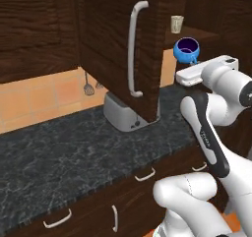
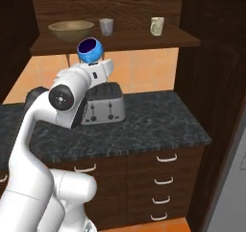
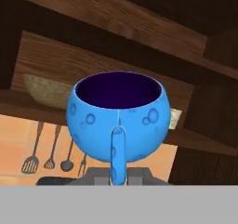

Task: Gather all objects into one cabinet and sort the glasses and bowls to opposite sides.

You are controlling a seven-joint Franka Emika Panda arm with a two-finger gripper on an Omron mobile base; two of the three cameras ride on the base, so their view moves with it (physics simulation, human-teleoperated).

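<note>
My gripper [image 3: 118, 175] is shut on the side handle of the small blue mug [image 3: 118, 118], which it holds upright in the air. The mug [image 2: 90, 50] hangs just below and in front of the open cabinet's lower shelf [image 2: 144, 42]. On that shelf the wide tan bowl [image 2: 71, 29] sits at the left, a grey glass [image 2: 106, 27] stands near the middle and a beige speckled glass [image 2: 156, 26] further right. The left base view shows the blue mug [image 1: 187, 49] above my gripper [image 1: 193, 62], the speckled glass [image 1: 176, 23] behind it, and the cabinet door [image 1: 113, 44] swung open.
A silver toaster [image 2: 103, 103] stands on the dark stone counter [image 2: 158, 125] under the shelf. Kitchen utensils [image 3: 46, 154] hang on the orange tiled wall. Drawers with white handles [image 2: 163, 178] lie below the counter. A dark tall panel [image 2: 216, 106] closes the right side.
</note>
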